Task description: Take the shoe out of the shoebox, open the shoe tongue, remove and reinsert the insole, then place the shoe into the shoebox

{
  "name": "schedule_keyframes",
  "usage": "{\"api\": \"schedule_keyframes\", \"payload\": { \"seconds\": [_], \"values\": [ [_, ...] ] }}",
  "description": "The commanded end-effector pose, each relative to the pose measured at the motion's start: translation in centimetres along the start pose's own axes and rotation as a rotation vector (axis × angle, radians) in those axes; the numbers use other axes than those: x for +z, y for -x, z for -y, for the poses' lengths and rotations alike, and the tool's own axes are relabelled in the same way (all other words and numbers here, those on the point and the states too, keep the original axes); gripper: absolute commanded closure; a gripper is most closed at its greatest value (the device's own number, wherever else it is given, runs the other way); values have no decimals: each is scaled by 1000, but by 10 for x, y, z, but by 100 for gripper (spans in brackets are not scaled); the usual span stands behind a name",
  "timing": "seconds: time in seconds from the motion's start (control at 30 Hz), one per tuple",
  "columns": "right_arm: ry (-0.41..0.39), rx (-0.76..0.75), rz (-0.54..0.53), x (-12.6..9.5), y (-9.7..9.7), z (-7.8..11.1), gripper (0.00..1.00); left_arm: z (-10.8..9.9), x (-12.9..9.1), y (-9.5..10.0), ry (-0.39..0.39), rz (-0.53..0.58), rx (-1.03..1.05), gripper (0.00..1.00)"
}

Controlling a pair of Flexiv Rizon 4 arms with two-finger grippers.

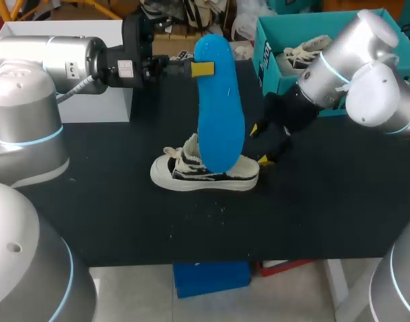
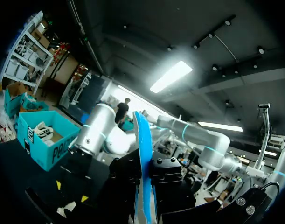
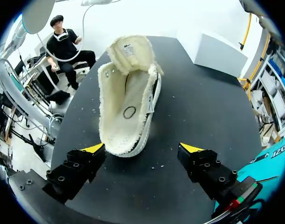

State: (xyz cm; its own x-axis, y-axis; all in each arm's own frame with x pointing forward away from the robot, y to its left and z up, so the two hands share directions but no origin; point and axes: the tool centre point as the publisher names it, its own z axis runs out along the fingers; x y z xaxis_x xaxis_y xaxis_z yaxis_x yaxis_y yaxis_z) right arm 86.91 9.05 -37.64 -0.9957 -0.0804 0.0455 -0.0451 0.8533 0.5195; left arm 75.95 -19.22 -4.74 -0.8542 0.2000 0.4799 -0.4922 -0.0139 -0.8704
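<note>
Left gripper (image 1: 203,68) clenched on the blue insole (image 1: 220,114), which is held upright over the shoe (image 1: 205,173). The shoe stands on the table (image 1: 124,201) (tongue folded open). Right gripper (image 1: 260,144) released, just beside the heel.

The head camera looks down from high behind over the whole black table (image 1: 325,215), the left wrist camera faces right, hard against the blue foam insole (image 2: 143,172) and towards the far teal cardboard shoebox (image 2: 39,145), and the right wrist camera looks left, close into the cream canvas shoe (image 3: 126,112), all three shared with the head view.
</note>
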Motion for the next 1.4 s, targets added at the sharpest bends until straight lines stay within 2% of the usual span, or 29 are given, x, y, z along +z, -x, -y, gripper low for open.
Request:
{"api": "schedule_keyframes", "payload": {
  "seconds": [0.03,0.13,0.2,0.27,0.43,1.13,1.4],
  "values": [
    [-348,78,68,-1,1,-15,0,-1,1,0,-2,5,1,100],
    [-367,94,81,4,5,-22,0,-1,1,0,-2,5,1,100],
    [-342,90,91,7,7,-28,0,-1,1,0,-2,5,1,100],
    [-363,88,101,12,8,-37,0,-1,1,0,-2,5,1,100],
    [-319,87,137,20,11,-51,0,-1,1,0,-2,5,1,100],
    [-415,113,118,34,17,-79,0,-1,1,0,-2,5,1,100],
    [-415,113,118,34,17,-79,0,-1,1,0,-2,5,1,100]
  ]
}}
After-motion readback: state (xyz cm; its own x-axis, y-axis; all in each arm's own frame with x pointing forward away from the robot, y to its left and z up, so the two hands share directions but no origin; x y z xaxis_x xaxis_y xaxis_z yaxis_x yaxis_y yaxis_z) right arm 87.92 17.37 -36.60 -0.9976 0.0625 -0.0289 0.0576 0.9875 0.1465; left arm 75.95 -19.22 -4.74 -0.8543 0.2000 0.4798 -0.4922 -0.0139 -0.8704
